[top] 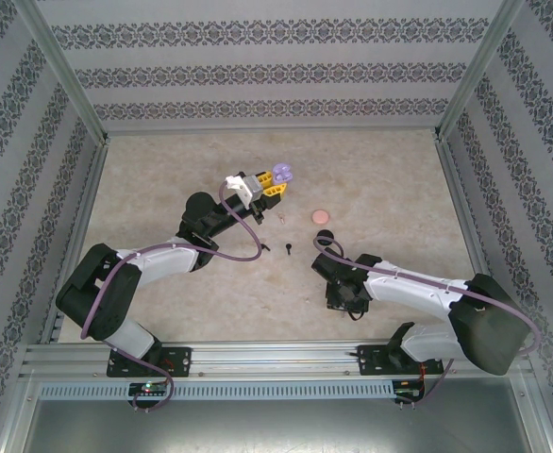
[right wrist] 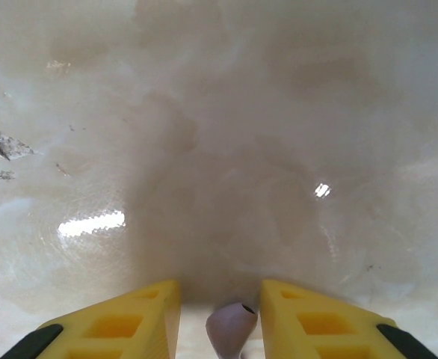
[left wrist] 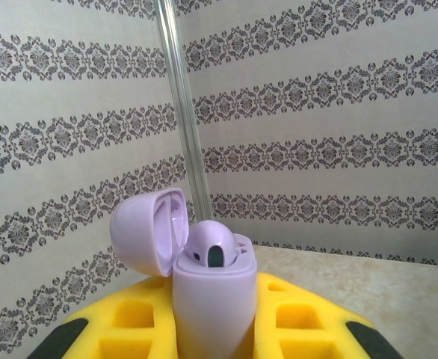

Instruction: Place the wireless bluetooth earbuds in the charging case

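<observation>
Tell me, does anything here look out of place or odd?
A black earbud and a pink earbud lie loose on the table, outside any case. The left tool holds the purple case open, up in the air.

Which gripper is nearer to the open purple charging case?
Left. The left gripper holds the purple charging case between its fingers. The right gripper is apart from it, low over the table, a purple earbud between its fingers.
</observation>
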Controlling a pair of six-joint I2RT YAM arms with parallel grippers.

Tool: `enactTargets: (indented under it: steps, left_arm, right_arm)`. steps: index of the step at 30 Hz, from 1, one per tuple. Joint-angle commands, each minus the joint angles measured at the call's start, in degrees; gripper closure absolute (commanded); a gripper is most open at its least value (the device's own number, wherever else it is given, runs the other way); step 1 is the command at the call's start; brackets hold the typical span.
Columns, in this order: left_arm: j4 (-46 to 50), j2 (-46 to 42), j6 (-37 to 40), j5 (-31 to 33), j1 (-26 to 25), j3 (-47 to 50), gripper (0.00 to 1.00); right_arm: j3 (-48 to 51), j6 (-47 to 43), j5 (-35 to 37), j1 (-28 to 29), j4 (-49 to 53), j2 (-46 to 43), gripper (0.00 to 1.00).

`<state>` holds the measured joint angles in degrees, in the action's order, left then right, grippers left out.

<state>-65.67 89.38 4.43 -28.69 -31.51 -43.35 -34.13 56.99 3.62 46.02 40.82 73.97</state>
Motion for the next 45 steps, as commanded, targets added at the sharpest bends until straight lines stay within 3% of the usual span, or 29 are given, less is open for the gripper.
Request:
enactTargets:
  steps: [1,16,31,39,45]
  left_arm:
    - [-3.2,0.6,-0.8,-0.8,-0.4,-0.5,1.00]
    - [-2.8,0.7,-1.0,-0.8,-0.4,-0.6,1.00]
    - [-2.6,0.8,-1.1,-0.8,-0.4,-0.6,1.00]
    - [-2.4,0.8,-1.2,-0.8,-0.4,-0.7,1.00]
    - [-2.3,0.5,-1.1,-0.8,-0.4,-1.0,1.00]
  right_arm:
    - [1.3,-0.2,0.2,0.8,1.1,-1.1,0.66]
    - [1.7,-0.6,-0.2,1.1,0.3,-0.2,0.69]
    - [1.1,-1.8,-0.7,1.2,0.2,-0.4,0.81]
    - [-3.6,-3.4,0.7,0.9,1.8,-5.3,0.83]
    - [-10.5,-6.5,0.6,-2.6,1.8,-10.3,0.83]
